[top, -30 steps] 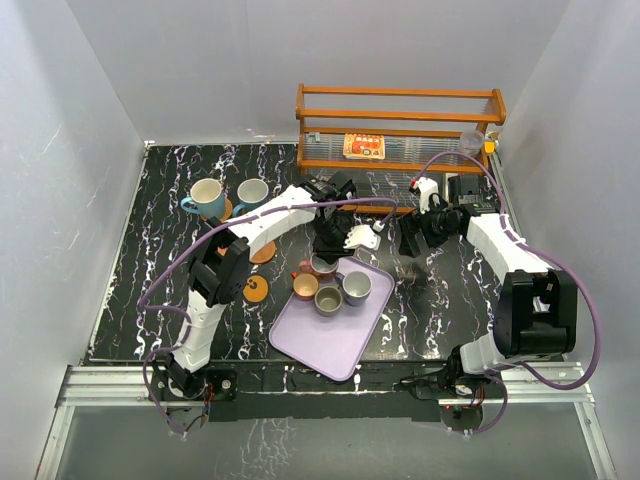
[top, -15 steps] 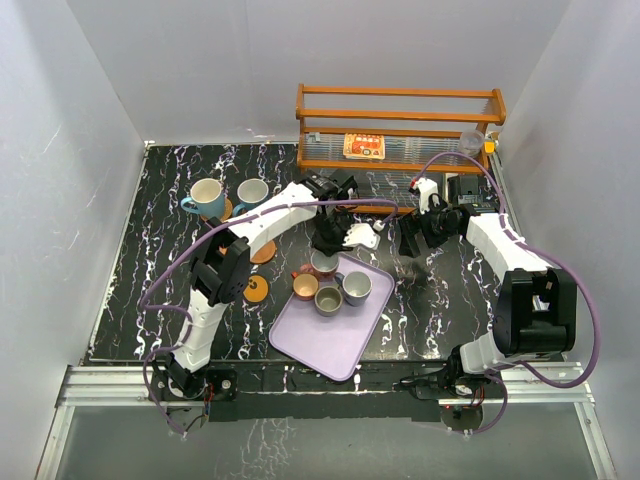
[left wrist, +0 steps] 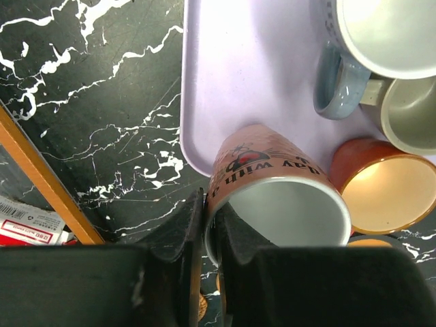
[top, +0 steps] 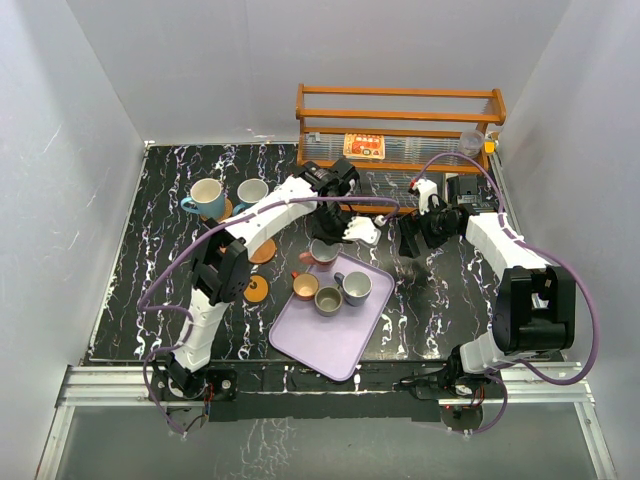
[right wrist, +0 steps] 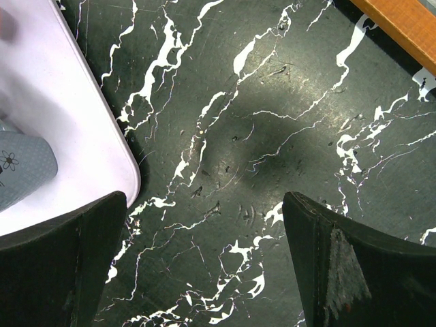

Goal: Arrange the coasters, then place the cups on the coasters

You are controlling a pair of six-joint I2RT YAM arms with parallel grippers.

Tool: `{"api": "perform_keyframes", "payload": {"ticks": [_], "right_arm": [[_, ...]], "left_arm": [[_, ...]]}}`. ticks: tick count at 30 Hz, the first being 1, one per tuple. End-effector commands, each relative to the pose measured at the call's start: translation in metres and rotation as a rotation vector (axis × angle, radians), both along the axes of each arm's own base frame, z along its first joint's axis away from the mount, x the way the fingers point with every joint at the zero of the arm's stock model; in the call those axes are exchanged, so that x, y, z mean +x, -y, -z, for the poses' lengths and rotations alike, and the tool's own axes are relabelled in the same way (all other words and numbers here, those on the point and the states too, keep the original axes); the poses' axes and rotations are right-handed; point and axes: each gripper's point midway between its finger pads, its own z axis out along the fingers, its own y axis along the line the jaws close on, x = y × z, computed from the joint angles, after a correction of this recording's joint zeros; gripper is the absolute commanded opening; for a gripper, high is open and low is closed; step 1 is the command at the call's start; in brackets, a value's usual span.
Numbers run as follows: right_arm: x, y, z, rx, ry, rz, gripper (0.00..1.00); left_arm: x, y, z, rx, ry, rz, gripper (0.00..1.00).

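My left gripper (top: 327,238) is shut on the rim of a pink cup (left wrist: 272,197), one finger inside and one outside, holding it tilted over the far corner of the lilac tray (top: 335,335). Three cups stand on the tray: orange-inside (top: 305,287), olive (top: 328,300), grey-blue (top: 355,287). A blue cup (top: 207,197) and a white cup (top: 252,192) stand at the back left. An orange coaster (top: 263,252) and a dotted orange coaster (top: 256,290) lie left of the tray. My right gripper (right wrist: 204,259) hovers open over bare table, right of the tray.
A wooden rack (top: 400,125) holding a printed packet (top: 364,146) lines the back edge, just behind both grippers. A clear plastic cup (top: 470,140) stands at its right end. Grey walls enclose the black marbled table (top: 150,250).
The left gripper has closed on the pink cup's rim and raised it, shifting slightly toward the rack. The right arm has not moved.
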Motion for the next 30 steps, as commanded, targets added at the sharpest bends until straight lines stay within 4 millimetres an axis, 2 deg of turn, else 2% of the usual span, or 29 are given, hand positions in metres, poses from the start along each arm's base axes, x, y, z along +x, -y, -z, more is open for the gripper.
{"api": "perform_keyframes", "payload": {"ticks": [1,6,12,21,30], "right_arm": [[0.008,0.002,-0.006,-0.003,0.032,0.003,0.98],[0.009,0.001,-0.006,-0.002,0.032,0.002,0.98],[0.009,0.002,-0.005,-0.003,0.030,0.002,0.98],[0.008,0.002,-0.005,-0.007,0.028,0.007,0.98],[0.008,0.001,-0.006,-0.002,0.028,0.005,0.98]], "left_arm": [[0.000,-0.014,-0.047,-0.036,0.078,0.040,0.00],[0.009,-0.044,-0.073,-0.065,0.123,0.013,0.00],[0.018,-0.098,-0.088,-0.101,0.143,-0.053,0.00],[0.016,-0.175,-0.087,-0.128,0.145,-0.170,0.00],[0.028,-0.247,-0.074,-0.131,0.161,-0.283,0.00]]}}
